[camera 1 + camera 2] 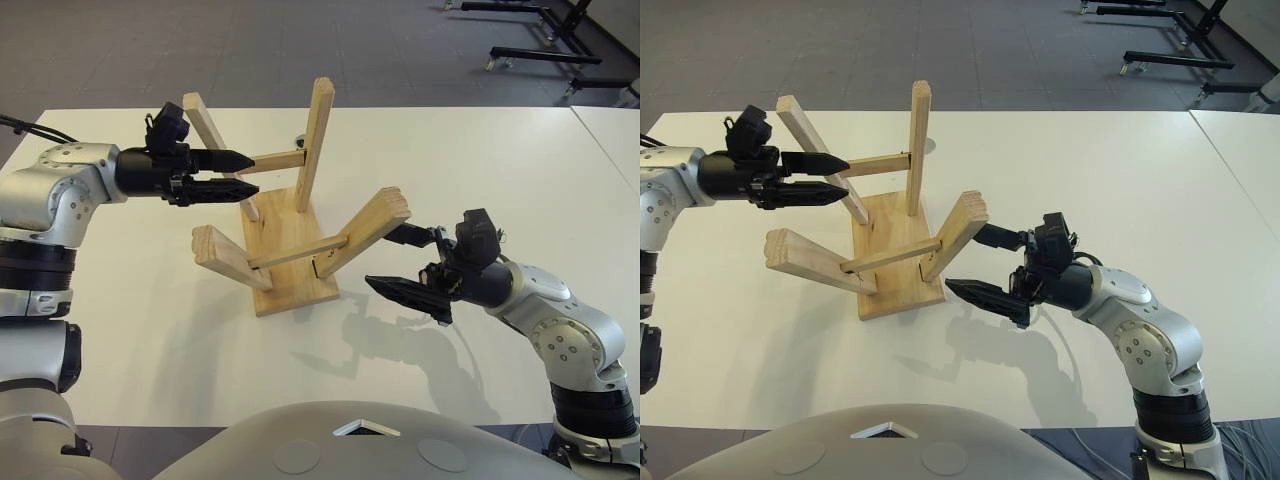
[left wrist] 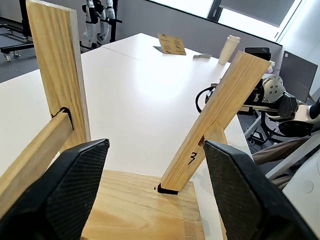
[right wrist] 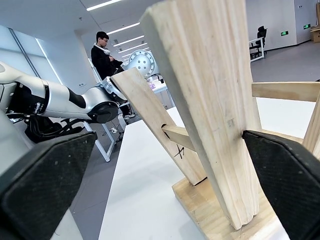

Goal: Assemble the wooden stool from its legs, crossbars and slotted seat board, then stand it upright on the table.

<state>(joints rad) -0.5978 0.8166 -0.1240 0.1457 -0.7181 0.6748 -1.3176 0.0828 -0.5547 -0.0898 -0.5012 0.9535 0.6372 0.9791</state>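
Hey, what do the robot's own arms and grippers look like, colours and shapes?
The left arm and right arm have rounded silver-grey shells with black bands at the joints. The left gripper and right gripper are black, each with two long tapering fingers faced with textured dark pads. A black camera block tops each wrist, and thin black cables run by the left shoulder.

Left arm (image 1: 60, 190): rounded silver-grey shells, black bands between joints, small screws ringing round cap. Black cables (image 1: 25, 127) at its 10 o'clock. Forearm black, boxy black camera block on top. Left gripper (image 1: 258, 174): two long black tapered fingers; pads (image 2: 80, 180) finely cross-hatched, tips pointed. Right arm (image 1: 560, 320): same silver-grey shells, round end cap with screw ring, black collar at 6 o'clock. Right gripper (image 1: 380, 257): black pointed fingers, thin wire loops at wrist; pads (image 3: 42, 175) matte, grainy.
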